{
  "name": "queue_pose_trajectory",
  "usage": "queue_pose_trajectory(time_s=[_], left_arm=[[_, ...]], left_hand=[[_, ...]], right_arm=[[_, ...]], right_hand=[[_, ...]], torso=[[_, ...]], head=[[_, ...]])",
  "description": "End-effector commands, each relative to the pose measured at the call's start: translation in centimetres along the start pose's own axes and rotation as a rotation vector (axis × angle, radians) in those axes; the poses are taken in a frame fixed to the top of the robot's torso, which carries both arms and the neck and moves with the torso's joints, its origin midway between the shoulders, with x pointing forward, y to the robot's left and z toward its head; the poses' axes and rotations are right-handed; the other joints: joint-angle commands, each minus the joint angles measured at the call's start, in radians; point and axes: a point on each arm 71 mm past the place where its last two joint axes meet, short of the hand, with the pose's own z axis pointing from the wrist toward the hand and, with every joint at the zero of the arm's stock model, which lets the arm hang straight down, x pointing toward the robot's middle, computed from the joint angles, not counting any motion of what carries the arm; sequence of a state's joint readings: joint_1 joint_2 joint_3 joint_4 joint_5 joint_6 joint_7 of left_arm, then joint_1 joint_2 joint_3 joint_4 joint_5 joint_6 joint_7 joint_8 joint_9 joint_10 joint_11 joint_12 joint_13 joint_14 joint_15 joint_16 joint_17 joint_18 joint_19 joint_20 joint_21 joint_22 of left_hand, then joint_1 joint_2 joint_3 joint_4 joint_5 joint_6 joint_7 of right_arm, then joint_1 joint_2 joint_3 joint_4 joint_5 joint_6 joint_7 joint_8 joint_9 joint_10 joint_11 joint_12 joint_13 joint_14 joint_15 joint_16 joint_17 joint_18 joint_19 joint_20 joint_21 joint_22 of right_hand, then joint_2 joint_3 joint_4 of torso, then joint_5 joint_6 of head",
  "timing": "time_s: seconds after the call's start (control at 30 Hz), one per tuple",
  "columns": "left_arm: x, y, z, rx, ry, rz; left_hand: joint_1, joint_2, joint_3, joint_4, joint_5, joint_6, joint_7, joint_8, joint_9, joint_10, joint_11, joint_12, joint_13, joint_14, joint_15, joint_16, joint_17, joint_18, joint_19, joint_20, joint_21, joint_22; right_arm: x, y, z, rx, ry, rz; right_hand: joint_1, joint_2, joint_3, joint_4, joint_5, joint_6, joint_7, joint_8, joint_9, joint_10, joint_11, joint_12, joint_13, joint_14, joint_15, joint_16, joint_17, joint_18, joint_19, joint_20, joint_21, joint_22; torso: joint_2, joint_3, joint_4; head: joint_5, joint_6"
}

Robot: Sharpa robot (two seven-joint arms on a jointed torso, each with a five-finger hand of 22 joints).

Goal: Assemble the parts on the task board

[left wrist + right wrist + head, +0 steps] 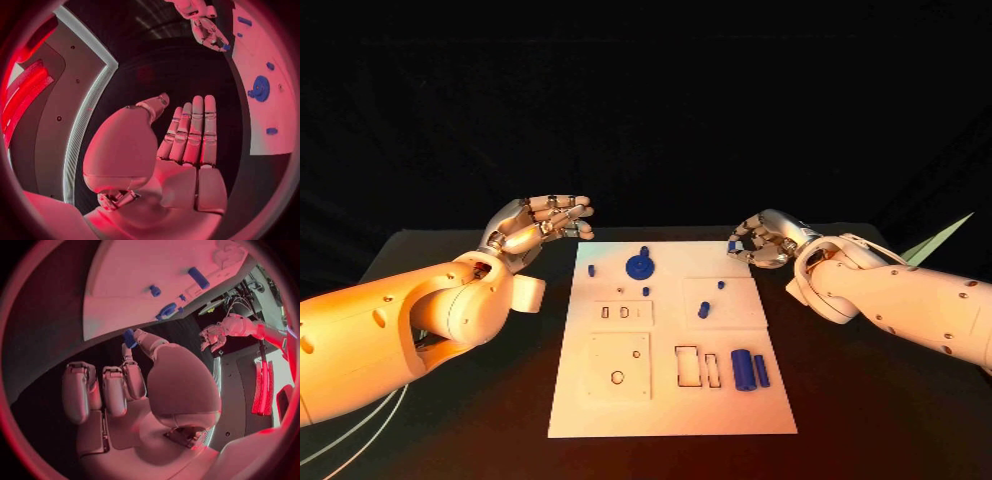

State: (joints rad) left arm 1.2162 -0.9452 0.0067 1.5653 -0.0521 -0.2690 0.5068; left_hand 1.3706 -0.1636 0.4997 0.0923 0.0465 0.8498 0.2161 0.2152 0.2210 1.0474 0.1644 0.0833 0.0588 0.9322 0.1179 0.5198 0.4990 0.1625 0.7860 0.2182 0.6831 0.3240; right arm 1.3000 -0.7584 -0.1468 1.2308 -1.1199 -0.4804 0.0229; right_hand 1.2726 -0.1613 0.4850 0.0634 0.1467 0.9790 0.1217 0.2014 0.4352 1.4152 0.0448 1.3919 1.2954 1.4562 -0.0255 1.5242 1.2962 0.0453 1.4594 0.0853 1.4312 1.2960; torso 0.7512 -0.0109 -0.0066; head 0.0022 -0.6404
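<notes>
The white task board [672, 400] lies in the middle of the black table. A round blue part [642, 265] stands near the board's far edge, with small blue pegs [704, 310] around it and two blue cylinders [750, 370] near the right side. My right hand [764, 240] hovers at the board's far right corner and pinches a small blue part [129, 337] between thumb and a finger. My left hand [538, 225] is raised left of the board's far left corner, fingers [190, 130] loosely curled and close together, holding nothing.
Rectangular recesses [697, 367] and an inset plate with holes [617, 365] sit in the board's near half. Bare black table [877, 400] lies on both sides of the board. A pale green sheet corner [935, 240] sticks up at the far right.
</notes>
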Motion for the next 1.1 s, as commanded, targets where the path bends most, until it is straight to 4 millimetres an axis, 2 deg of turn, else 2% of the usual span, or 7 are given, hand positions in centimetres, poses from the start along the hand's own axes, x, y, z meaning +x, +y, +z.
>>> queue_pose_trajectory(time_s=[0.03, 0.17, 0.33, 0.47, 0.63, 0.83, 1.1], left_arm=[[0.0, -0.1, 0.1, 0.003, -0.002, 0.002], [-0.1, 0.0, 0.2, 0.003, -0.007, 0.005], [-0.1, 0.4, 0.7, 0.002, -0.011, 0.007], [-0.1, 0.7, 1.0, -0.001, -0.013, 0.01], [-0.1, 1.1, 1.4, -0.004, -0.019, 0.014], [-0.1, 1.3, 1.6, -0.007, -0.022, 0.016], [-0.1, 1.4, 1.6, -0.01, -0.023, 0.018]], left_hand=[[-0.024, -0.008, 0.008, -0.005, 0.009, -0.015, 0.011, 0.009, 0.017, 0.003, 0.006, -0.004, 0.016, -0.006, -0.002, -0.015, -0.01, 0.021, -0.001, 0.002, -0.022, -0.011], [-0.025, -0.008, 0.008, -0.005, 0.009, -0.015, 0.011, 0.009, 0.018, 0.003, 0.006, -0.004, 0.016, -0.004, -0.002, -0.015, -0.01, 0.021, 0.001, 0.002, -0.022, -0.011], [-0.026, -0.008, 0.008, -0.005, 0.009, -0.014, 0.011, 0.009, 0.018, 0.004, 0.005, -0.004, 0.016, -0.001, -0.002, -0.014, -0.01, 0.021, 0.003, 0.002, -0.022, -0.012], [-0.026, -0.007, 0.008, -0.005, 0.009, -0.014, 0.011, 0.01, 0.018, 0.005, 0.005, -0.003, 0.016, 0.002, -0.003, -0.014, -0.01, 0.022, 0.005, 0.002, -0.022, -0.013], [-0.026, -0.006, 0.009, -0.005, 0.009, -0.012, 0.01, 0.01, 0.019, 0.006, 0.004, -0.002, 0.017, 0.009, -0.004, -0.013, -0.01, 0.022, 0.012, 0.0, -0.021, -0.013], [-0.026, -0.006, 0.009, -0.006, 0.009, -0.011, 0.01, 0.011, 0.019, 0.008, 0.004, -0.002, 0.017, 0.015, -0.006, -0.011, -0.009, 0.022, 0.018, -0.001, -0.019, -0.014], [-0.027, -0.006, 0.009, -0.006, 0.009, -0.011, 0.009, 0.011, 0.02, 0.008, 0.003, -0.001, 0.017, 0.021, -0.007, -0.01, -0.008, 0.022, 0.023, -0.002, -0.018, -0.014]], right_arm=[[-0.1, 1.7, -0.2, -0.014, -0.004, 0.008], [0.4, 4.4, -0.7, -0.047, 0.012, 0.02], [2.5, 8.1, -1.3, -0.103, 0.059, 0.028], [4.8, 11.0, -1.7, -0.156, 0.104, 0.025], [7.7, 14.1, -2.3, -0.213, 0.16, 0.011], [10.4, 15.7, -2.6, -0.239, 0.198, -0.007], [12.7, 16.2, -2.9, -0.237, 0.219, -0.03]], right_hand=[[-0.009, 0.05, 0.058, 0.009, -0.002, 0.017, -0.007, 0.051, 0.038, 0.017, -0.01, 0.017, 0.095, 0.097, -0.007, 0.011, 0.201, -0.014, 0.044, -0.009, 0.02, 0.196], [-0.011, 0.051, 0.059, 0.01, -0.001, 0.016, -0.006, 0.052, 0.038, 0.016, -0.01, 0.017, 0.095, 0.097, -0.007, 0.011, 0.2, -0.014, 0.045, -0.009, 0.022, 0.197], [-0.013, 0.051, 0.06, 0.01, 0.002, 0.014, -0.006, 0.053, 0.039, 0.017, -0.01, 0.017, 0.095, 0.096, -0.007, 0.01, 0.198, -0.014, 0.046, -0.01, 0.023, 0.198], [-0.015, 0.051, 0.062, 0.01, 0.005, 0.012, -0.007, 0.054, 0.04, 0.017, -0.01, 0.017, 0.095, 0.096, -0.007, 0.009, 0.196, -0.014, 0.046, -0.01, 0.023, 0.198], [-0.015, 0.051, 0.062, 0.01, 0.006, 0.012, -0.006, 0.055, 0.04, 0.017, -0.01, 0.016, 0.095, 0.096, -0.008, 0.008, 0.195, -0.014, 0.045, -0.01, 0.022, 0.197], [-0.018, 0.05, 0.063, 0.011, 0.008, 0.009, -0.006, 0.055, 0.04, 0.017, -0.009, 0.016, 0.095, 0.095, -0.008, 0.007, 0.192, -0.013, 0.044, -0.01, 0.02, 0.196], [-0.02, 0.05, 0.063, 0.011, 0.01, 0.008, -0.006, 0.056, 0.041, 0.017, -0.009, 0.016, 0.095, 0.095, -0.007, 0.006, 0.191, -0.013, 0.044, -0.01, 0.019, 0.195]], torso=[[-0.006, -0.0023, -0.0036], [-0.011, -0.0034, -0.0058], [-0.021, -0.006, -0.0062], [-0.028, -0.0092, -0.009], [-0.037, -0.0121, -0.0071], [-0.039, -0.0151, -0.0046], [-0.036, -0.0132, -0.0062]], head=[[-0.001, 0.001], [0.001, 0.001], [0.01, -0.009], [0.016, -0.016], [0.023, -0.026], [0.031, -0.034], [0.039, -0.039]])
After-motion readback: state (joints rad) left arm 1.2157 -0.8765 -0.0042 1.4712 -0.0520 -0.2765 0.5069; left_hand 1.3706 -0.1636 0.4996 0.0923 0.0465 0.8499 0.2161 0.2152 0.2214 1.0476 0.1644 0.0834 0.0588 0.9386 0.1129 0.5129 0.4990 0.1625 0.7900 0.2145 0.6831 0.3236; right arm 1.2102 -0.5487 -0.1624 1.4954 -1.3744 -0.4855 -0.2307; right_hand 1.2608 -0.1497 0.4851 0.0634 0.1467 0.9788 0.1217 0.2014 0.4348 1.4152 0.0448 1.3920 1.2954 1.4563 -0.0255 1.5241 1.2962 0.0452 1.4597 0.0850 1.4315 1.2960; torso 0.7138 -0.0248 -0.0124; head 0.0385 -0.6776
